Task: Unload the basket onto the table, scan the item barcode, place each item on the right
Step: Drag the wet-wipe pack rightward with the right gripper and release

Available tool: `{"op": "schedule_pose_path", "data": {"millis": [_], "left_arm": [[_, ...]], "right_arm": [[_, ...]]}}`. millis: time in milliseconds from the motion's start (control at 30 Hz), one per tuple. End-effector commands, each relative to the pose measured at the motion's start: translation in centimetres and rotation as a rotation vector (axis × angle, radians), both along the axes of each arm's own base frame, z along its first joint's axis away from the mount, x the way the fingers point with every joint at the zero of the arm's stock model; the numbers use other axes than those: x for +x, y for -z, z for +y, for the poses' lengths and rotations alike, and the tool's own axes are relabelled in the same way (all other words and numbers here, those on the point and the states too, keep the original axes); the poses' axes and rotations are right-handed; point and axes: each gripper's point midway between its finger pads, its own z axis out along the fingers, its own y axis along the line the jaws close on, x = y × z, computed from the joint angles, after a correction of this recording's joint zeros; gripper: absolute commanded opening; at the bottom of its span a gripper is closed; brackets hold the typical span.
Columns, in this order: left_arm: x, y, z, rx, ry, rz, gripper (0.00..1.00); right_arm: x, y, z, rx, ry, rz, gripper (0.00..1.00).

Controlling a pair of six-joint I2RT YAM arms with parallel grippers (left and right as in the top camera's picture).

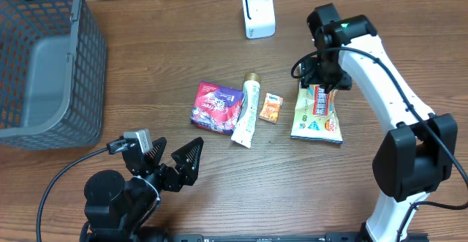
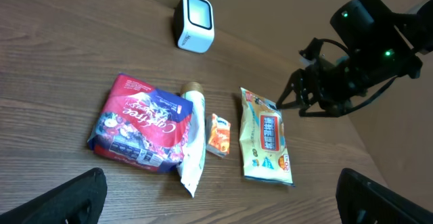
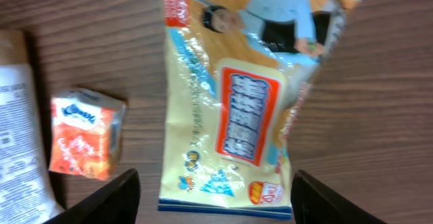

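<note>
A yellow snack bag [image 1: 316,114] lies flat on the table, printed face up; its barcode is out of view. My right gripper [image 1: 322,77] hovers over the bag's far end, open, its fingers [image 3: 111,200] straddling the bag [image 3: 237,109] without touching it. The white scanner [image 1: 258,13] stands at the back of the table, also seen from the left wrist [image 2: 196,22]. My left gripper [image 1: 174,156] rests near the front left, wide open and empty, its fingers [image 2: 71,197] far apart.
A red and purple packet [image 1: 216,107], a white tube [image 1: 247,112] and a small orange packet [image 1: 271,108] lie in a row left of the bag. A grey mesh basket [image 1: 44,66] fills the far left corner.
</note>
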Motion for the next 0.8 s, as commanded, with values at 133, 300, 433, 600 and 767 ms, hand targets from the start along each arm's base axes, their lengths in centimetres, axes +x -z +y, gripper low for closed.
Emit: {"op": "schedule_pose_path", "data": {"millis": [133,300,433,600,767], "left_arm": [[-0.1,-0.4,0.0,-0.012,-0.002,-0.010,1.00],[-0.1,-0.4,0.0,-0.012,-0.002,-0.010,1.00],[-0.1,-0.4,0.0,-0.012,-0.002,-0.010,1.00],[-0.1,-0.4,0.0,-0.012,-0.002,-0.010,1.00],[-0.1,-0.4,0.0,-0.012,-0.002,-0.010,1.00]], "right_arm": [[-0.2,4.8,0.3,-0.123,0.037,-0.045,0.72],[-0.1,8.4,-0.6,-0.180,0.061,-0.047,0.72],[0.0,10.4,-0.9,-0.203,0.063,-0.046,0.72],[0.0,11.8,-1.4,-0.220,0.068,-0.063,0.72],[-0.8,13.1,-1.7,-0.222,0.068,-0.057,0.67]]}}
